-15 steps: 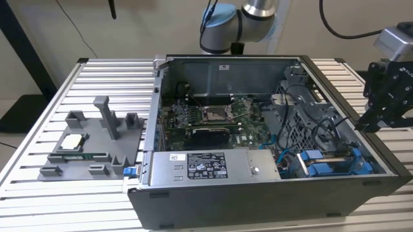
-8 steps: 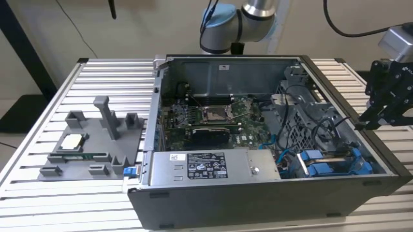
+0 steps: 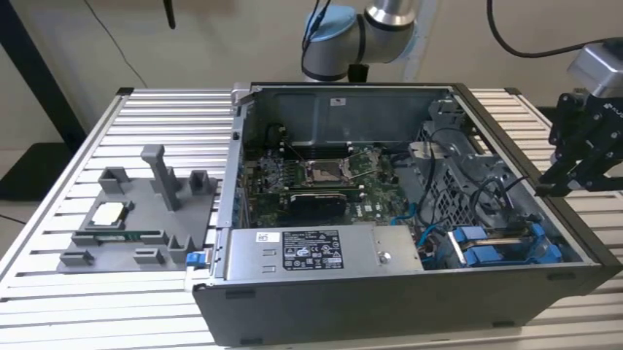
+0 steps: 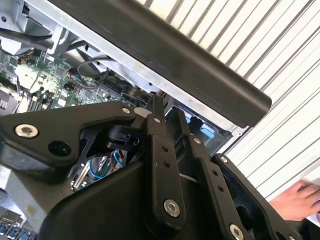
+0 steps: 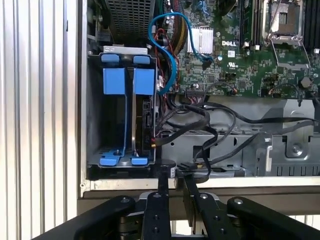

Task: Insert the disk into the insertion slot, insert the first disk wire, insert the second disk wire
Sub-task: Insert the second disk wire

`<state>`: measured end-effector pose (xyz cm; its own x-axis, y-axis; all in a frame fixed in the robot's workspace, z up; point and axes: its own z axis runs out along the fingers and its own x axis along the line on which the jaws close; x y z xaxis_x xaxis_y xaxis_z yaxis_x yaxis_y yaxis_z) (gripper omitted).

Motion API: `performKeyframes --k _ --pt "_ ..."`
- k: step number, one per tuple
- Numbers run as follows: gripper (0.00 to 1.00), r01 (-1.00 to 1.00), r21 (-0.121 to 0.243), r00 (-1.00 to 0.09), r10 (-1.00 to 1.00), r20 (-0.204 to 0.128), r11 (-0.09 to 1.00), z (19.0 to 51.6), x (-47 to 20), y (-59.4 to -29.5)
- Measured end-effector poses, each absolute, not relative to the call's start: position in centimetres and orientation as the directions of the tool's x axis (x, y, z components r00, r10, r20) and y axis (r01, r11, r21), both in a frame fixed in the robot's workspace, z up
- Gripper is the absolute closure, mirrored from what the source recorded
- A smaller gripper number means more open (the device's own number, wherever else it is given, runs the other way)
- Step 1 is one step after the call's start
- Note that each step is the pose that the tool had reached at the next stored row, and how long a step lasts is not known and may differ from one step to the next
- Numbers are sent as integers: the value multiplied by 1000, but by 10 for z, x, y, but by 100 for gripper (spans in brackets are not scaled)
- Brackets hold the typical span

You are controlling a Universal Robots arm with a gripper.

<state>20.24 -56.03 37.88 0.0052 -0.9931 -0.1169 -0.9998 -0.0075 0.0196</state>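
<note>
Disk (image 5: 146, 120) sits edge-on inside the insertion slot (image 5: 92, 115). Gripper (image 5: 173, 170) hangs just beside the slot, jaws pressed near together, empty as far as I see. Risk: black cables (image 5: 200, 117) beside the slot snagging them.

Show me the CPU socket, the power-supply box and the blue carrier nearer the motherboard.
CPU socket (image 3: 324, 173), exterior view, its centre.
Power-supply box (image 3: 311, 251), exterior view, its label.
Blue carrier nearer the motherboard (image 5: 144, 81), first wrist view, its flat face.
</note>
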Motion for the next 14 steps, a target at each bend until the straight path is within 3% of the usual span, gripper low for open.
performKeyframes --k 7,11,14 --pt "73 -1000 20 1 -990 -138 -4 374 202 -560" --pt "73 -1000 22 -4 -984 -176 0 373 202 -560" --pt "73 -1000 26 -13 -983 -183 9 372 202 -560"
